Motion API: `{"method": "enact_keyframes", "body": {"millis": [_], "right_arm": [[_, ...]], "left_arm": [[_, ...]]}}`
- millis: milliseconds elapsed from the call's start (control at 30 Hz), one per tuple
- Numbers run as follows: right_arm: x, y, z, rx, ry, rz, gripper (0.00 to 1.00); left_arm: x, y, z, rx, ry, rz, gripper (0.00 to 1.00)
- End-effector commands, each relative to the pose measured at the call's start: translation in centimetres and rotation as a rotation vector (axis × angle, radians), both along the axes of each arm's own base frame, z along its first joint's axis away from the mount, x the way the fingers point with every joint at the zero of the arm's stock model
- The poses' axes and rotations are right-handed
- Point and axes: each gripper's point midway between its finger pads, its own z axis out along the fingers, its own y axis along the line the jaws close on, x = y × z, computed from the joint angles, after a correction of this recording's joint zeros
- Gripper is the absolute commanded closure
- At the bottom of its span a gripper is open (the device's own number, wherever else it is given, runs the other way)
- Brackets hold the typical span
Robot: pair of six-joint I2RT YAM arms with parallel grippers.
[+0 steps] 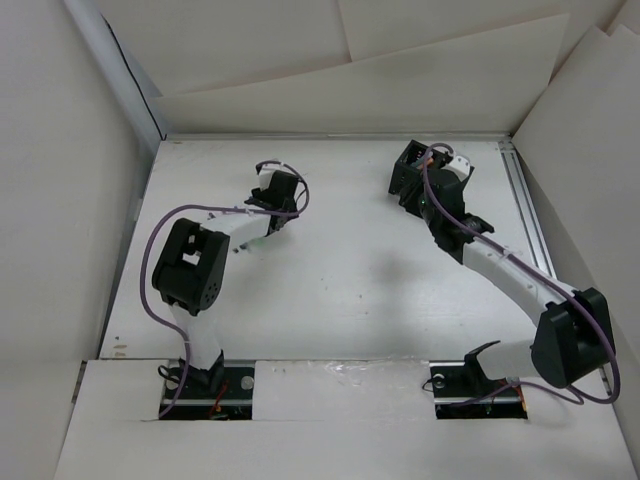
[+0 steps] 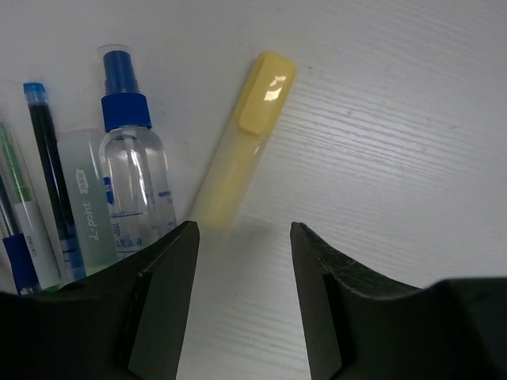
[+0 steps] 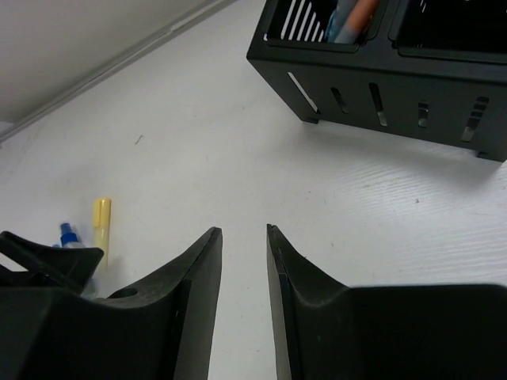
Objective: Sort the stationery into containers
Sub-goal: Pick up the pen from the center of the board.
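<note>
my left tool (image 2: 242, 237) is spread, empty; the slim yellow plastic highlighter (image 2: 245, 134) lies flat on the white bench (image 2: 396, 119) just ahead, cap end pointing away, slanting right. my right tool (image 3: 244, 233), narrowly parted and empty, faces the black slotted two-compartment box (image 3: 380, 87). white panels (image 1: 60, 200) all round.

White arm links (image 1: 500, 268), black joint housings (image 1: 195, 265), looping purple cables (image 1: 147, 262), matte black pincer fingers (image 2: 170, 293).

Box (image 3: 444, 87) — cropped above; pens (image 2: 28, 229) cropped left
</note>
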Motion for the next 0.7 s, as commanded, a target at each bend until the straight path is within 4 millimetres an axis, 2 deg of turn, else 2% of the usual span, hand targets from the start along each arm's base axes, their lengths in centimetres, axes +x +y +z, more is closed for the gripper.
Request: {"method": "enact_keyframes", "body": {"millis": [0, 67, 200, 233, 267, 300, 367, 433, 533, 600, 667], "right_arm": [[0.5, 0.2, 2.0, 0.047, -0.065, 0.015, 0.65], [0.4, -0.1, 1.5, 0.046, -0.055, 0.015, 0.65], [0.3, 0.7, 1.5, 0.065, -0.061, 0.053, 0.64], [0.3, 0.7, 1.5, 0.065, -0.061, 0.053, 0.64], [0.4, 0.7, 1.7, 0.068, -0.069, 0.054, 0.64], [0.4, 0.7, 1.7, 0.068, -0.069, 0.054, 0.64], [0.4, 0.7, 1.7, 0.068, -0.069, 0.054, 0.63], [0.4, 0.9, 1.7, 0.071, -0.068, 0.062, 0.63], [0.4, 0.9, 1.7, 0.071, -0.068, 0.062, 0.63], [0.4, 0.9, 1.7, 0.071, -0.068, 0.062, 0.63], [0.2, 1.0, 2.1, 0.078, -0.075, 0.072, 0.63]], "left_arm": [[1.5, 0.9, 0.6, 0.017, -0.013, 0.019, 0.54], [1.9, 1.3, 0.6, 0.023, -0.013, 0.022, 0.54], [2.4, 0.9, 1.1, 0.024, -0.027, -0.001, 0.54], [2.3, 0.9, 0.7, 0.027, -0.019, -0.001, 0.54], [2.7, 0.8, 1.3, 0.021, -0.033, -0.001, 0.54], [2.5, 0.9, 0.6, 0.030, -0.013, -0.001, 0.54], [3.2, 1.1, 0.8, 0.036, -0.016, 0.001, 0.54], [3.3, 0.8, -0.2, 0.035, 0.004, -0.008, 0.55], [3.5, 0.4, -0.4, 0.024, 0.014, -0.022, 0.57], [3.4, 0.3, -1.4, 0.033, 0.037, -0.035, 0.60], [3.6, 0.2, -1.1, 0.029, 0.029, -0.035, 0.63]]}}
